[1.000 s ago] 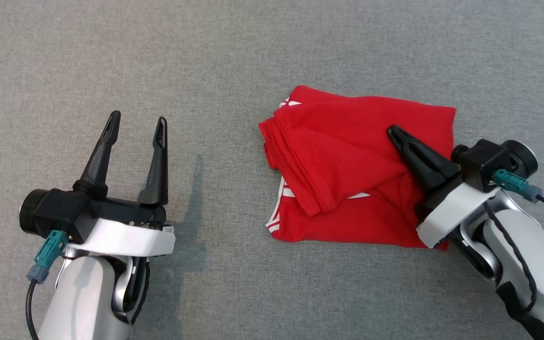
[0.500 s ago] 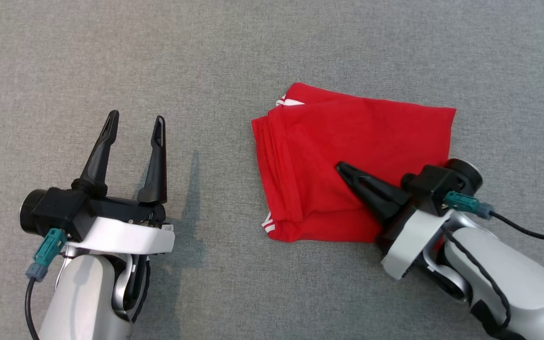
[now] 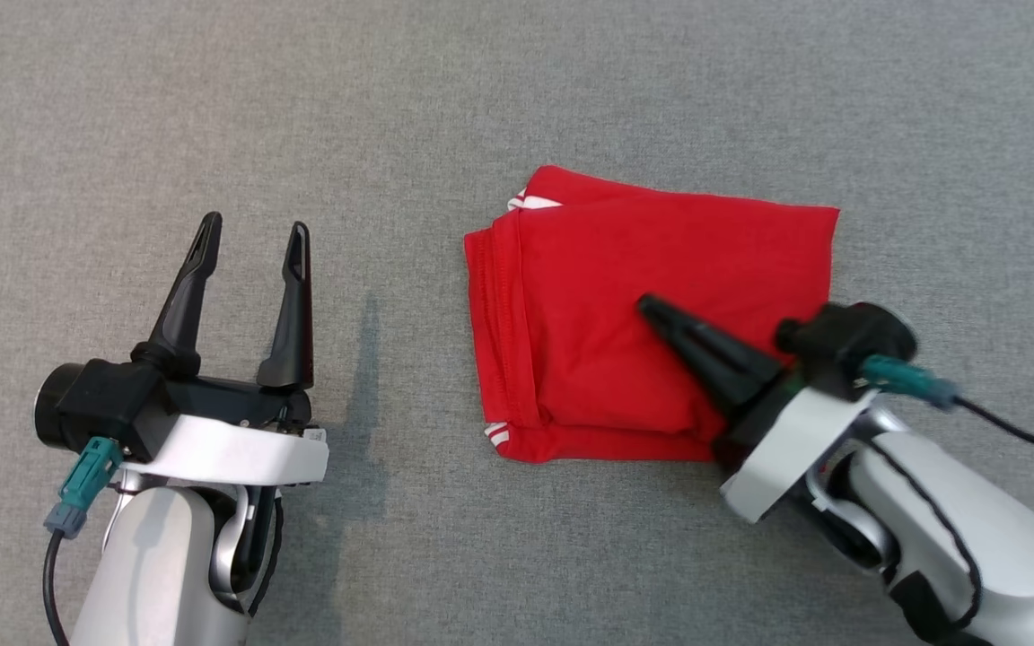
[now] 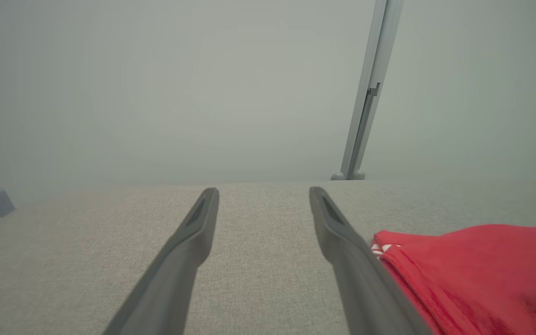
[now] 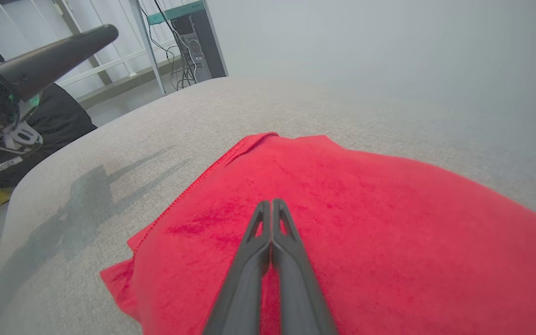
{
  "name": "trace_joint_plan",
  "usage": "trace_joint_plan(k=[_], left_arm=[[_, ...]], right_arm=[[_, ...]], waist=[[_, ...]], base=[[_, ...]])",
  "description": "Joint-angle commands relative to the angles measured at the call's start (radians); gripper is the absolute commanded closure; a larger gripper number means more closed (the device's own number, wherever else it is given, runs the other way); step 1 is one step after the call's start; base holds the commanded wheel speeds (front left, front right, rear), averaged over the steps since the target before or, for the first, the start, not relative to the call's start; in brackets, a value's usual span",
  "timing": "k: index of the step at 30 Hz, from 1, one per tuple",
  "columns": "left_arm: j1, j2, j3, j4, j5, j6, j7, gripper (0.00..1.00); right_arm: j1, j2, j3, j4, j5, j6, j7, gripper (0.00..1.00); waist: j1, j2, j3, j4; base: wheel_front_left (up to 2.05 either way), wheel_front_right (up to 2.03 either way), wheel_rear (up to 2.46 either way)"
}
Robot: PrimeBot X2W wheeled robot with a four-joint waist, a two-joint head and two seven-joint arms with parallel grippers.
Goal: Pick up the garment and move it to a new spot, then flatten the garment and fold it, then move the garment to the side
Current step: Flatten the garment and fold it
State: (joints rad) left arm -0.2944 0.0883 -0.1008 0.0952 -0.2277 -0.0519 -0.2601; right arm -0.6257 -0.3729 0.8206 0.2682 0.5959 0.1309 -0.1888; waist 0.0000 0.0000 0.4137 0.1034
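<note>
I am looking at the red garment (image 3: 625, 296), which is lying folded on the grey cloth surface (image 3: 571, 90). My right gripper (image 3: 647, 307) is reaching in over the garment's near right corner, its two fingers pressing tight together with nothing between them. My left gripper (image 3: 255, 231) is waiting well off to the garment's left, fingers spreading wide, holding nothing.

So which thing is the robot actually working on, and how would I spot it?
Look at the wide grey fabric surface in front of the robot. Right of its middle lies the garment, folded into a rough rectangle, with the right gripper, fingers closed, pointing across it. It is the one bright red thing there, with small white stripes peeking out at its left corners.
</note>
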Motion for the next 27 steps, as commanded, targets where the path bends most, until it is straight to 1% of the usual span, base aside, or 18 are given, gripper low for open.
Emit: trace_joint_plan(k=[1,7,8,9,10,11,12,16,19,22,27], left_arm=[[0.007,0.003,0.005,0.002,0.006,-0.004,-0.005,0.00],[0.028,0.005,0.018,-0.007,0.002,0.006,-0.005,0.00],[0.028,0.005,0.018,-0.007,0.002,0.006,-0.005,0.00],[0.033,0.006,0.021,-0.010,0.000,0.007,-0.005,0.00],[0.038,0.006,0.025,-0.012,-0.004,0.011,-0.005,0.00],[0.041,0.007,0.028,-0.016,-0.002,0.013,-0.005,0.00],[0.045,0.009,0.031,-0.021,-0.004,0.016,-0.005,0.00],[0.070,0.012,0.039,-0.040,-0.011,0.024,-0.001,0.00],[0.091,0.017,0.041,-0.049,-0.016,0.027,0.003,0.00],[0.117,0.019,0.039,-0.049,-0.021,0.028,0.010,0.00],[0.163,0.027,0.035,-0.051,-0.013,0.039,0.023,0.00]], right_arm=[[0.034,0.009,-0.056,0.000,-0.013,0.000,-0.018,1.00],[0.167,0.065,-0.364,-0.062,-0.099,0.000,-0.045,1.00],[0.167,0.065,-0.364,-0.062,-0.099,0.000,-0.045,1.00],[0.192,0.081,-0.414,-0.077,-0.110,0.000,-0.043,1.00],[0.212,0.092,-0.465,-0.095,-0.130,0.000,-0.043,0.85],[0.230,0.105,-0.510,-0.113,-0.146,0.000,-0.042,0.45],[0.252,0.119,-0.552,-0.127,-0.160,0.000,-0.032,0.00],[0.320,0.161,-0.682,-0.185,-0.224,0.000,-0.013,0.00],[0.369,0.183,-0.748,-0.216,-0.260,0.000,0.008,0.00],[0.417,0.198,-0.790,-0.233,-0.285,0.000,0.029,0.00],[0.486,0.213,-0.825,-0.243,-0.310,0.000,0.052,0.00]], waist=[[0.0000,0.0000,-0.016,-0.008],[0.0000,0.0000,-0.062,-0.033],[0.0000,0.0000,-0.062,-0.033],[0.0000,0.0000,-0.069,-0.038],[0.0000,0.0000,-0.075,-0.043],[0.0000,0.0000,-0.081,-0.047],[0.0000,0.0000,-0.088,-0.052],[0.0000,0.0000,-0.121,-0.066],[0.0000,0.0000,-0.154,-0.073],[0.0000,0.0000,-0.190,-0.078],[0.0000,0.0000,-0.248,-0.089]], base=[[0.00,0.00,0.00],[0.00,0.00,0.00],[0.00,0.00,0.00],[0.00,0.00,0.00],[0.00,0.00,0.00],[0.00,0.00,0.00],[0.00,0.00,0.00],[0.00,0.00,0.00],[0.00,0.00,0.00],[0.00,0.00,0.00],[0.00,0.00,0.00]])
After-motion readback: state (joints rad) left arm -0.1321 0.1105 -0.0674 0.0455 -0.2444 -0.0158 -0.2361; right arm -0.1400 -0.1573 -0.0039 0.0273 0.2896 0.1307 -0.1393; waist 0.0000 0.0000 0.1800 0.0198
